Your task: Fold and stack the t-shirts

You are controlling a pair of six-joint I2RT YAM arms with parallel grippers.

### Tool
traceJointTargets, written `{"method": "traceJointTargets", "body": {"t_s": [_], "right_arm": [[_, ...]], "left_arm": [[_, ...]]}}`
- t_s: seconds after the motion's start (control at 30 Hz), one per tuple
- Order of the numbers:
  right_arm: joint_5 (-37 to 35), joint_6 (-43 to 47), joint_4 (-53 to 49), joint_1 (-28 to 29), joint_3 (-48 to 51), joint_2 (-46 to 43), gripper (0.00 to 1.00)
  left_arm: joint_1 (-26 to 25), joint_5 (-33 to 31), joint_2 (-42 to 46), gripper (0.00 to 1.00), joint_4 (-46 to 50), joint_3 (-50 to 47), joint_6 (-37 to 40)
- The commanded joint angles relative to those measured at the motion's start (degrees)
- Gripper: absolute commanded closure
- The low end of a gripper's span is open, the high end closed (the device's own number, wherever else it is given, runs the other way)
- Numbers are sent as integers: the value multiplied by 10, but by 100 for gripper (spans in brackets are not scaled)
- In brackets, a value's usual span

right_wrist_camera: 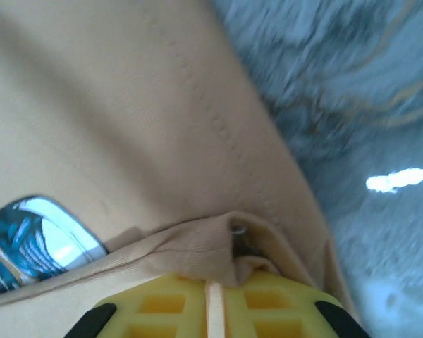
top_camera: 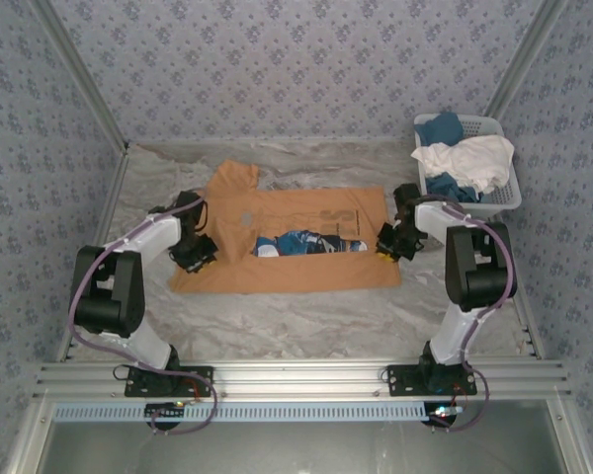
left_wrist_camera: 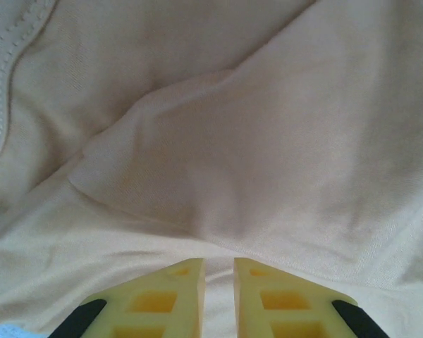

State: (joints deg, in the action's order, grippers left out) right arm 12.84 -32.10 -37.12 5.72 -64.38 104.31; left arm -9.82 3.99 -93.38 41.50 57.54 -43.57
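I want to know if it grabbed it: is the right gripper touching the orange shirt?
Touching. The right wrist view shows the right gripper pinching a bunched fold of the shirt.

Nothing written can be read in any view. The orange-tan t-shirt (top_camera: 277, 269) carries a band of dark lettering (top_camera: 321, 215) across its middle, just above its blue-and-white print (top_camera: 306, 243). In the top view these letters are too small and blurred to make out as words. A small dark mark (top_camera: 245, 214) sits on the t-shirt to the left of that lettering and is just as illegible. In the right wrist view a corner of the print (right_wrist_camera: 28, 239) shows on the t-shirt as blue and white shapes, with no readable letters among them.
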Motion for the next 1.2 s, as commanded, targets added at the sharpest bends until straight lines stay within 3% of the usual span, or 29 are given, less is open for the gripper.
{"method": "traceJointTargets", "body": {"t_s": [0.0, 0.13, 0.3, 0.5, 0.67, 0.83, 1.17], "right_arm": [[-25, -1, -13, -13, -34, 18, 86], [-39, -5, -24, -17, -30, 24, 86], [-43, -4, -32, -21, -17, 30, 86], [-71, 18, -42, -4, -13, -40, 78], [-81, 29, -53, 52, -27, -98, 72], [-35, 22, -33, 101, 8, -86, 72], [1, 18, -73, 107, 51, -1, 72]], "left_arm": [[14, -31, -17, 83, -6, -14, 9], [19, -94, -40, 83, 0, -26, 26], [20, -97, -45, 83, 0, -24, 24], [10, -111, 14, 78, 52, 1, 7], [-13, -51, 60, 73, 54, 43, -19], [-42, 28, -7, 76, 18, 68, -61], [-62, 32, -62, 80, -23, -29, -65]]}}
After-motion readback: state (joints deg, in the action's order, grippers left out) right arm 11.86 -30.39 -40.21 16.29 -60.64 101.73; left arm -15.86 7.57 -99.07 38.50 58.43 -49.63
